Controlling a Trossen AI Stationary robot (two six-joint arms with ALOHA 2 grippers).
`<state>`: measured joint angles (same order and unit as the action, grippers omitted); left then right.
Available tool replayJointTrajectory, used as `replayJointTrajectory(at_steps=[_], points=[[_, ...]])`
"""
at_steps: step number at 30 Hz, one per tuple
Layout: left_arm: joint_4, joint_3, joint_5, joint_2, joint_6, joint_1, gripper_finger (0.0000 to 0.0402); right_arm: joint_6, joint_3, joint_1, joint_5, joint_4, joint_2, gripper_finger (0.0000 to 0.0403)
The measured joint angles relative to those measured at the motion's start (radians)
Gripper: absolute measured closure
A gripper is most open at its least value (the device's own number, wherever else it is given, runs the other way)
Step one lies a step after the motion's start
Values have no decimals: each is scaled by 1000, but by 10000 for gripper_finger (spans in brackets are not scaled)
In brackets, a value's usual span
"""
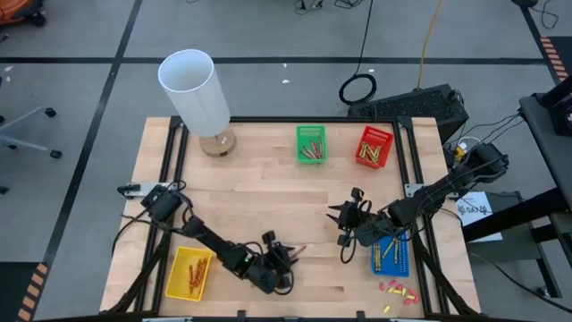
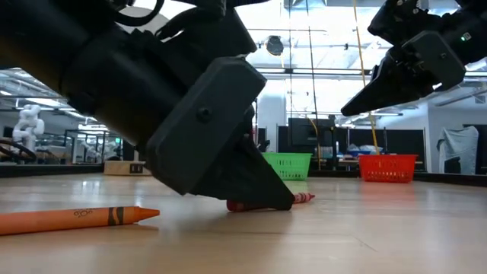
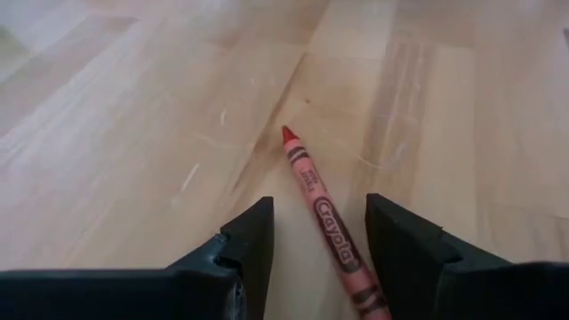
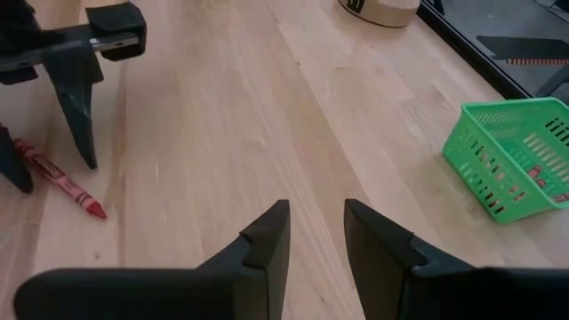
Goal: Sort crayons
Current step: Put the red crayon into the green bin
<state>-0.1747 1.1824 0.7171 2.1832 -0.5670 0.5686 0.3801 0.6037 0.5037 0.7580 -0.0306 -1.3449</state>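
Sorting approx. mostly done, as far as visible. High view: green basket [image 1: 311, 144] upper centre holds crayons, red basket [image 1: 374, 147] to its right holds several, yellow basket [image 1: 189, 273] lower left holds orange ones, blue basket [image 1: 392, 254] lower right holds a few. Loose items left on the tabletop [image 1: 268, 188]: a red crayon [image 3: 324, 216] at bottom centre of the high view, and an orange crayon [image 2: 74, 218] lying flat at lower left of the low view. Small red/yellow stubs [image 1: 398, 290] sit bottom right, apart from the baskets; not counted.

Left gripper [image 3: 318, 240] is down at the tabletop, fingers [image 3: 252, 240] part open and straddling the red crayon. Crayon runs lengthwise through the gap, tip pointing away past the fingers, lying nearer one finger than the other. No squeeze visible yet; judged pre-grasp.

Right gripper [image 4: 316, 240] hangs above the tabletop beside the blue basket, fingers narrowly apart, nothing between them.
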Motion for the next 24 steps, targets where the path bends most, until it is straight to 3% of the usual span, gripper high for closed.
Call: replayJointTrajectory(at_steps=[4, 12, 24], points=[[17, 1, -7, 0, 46, -12, 270, 0, 0, 0, 0, -3, 0, 307], [69, 1, -46, -3, 113, -49, 385, 0, 0, 0, 0, -3, 0, 307], [124, -9, -37, -74, 349, -56, 395, 0, 0, 0, 0, 1, 0, 307]])
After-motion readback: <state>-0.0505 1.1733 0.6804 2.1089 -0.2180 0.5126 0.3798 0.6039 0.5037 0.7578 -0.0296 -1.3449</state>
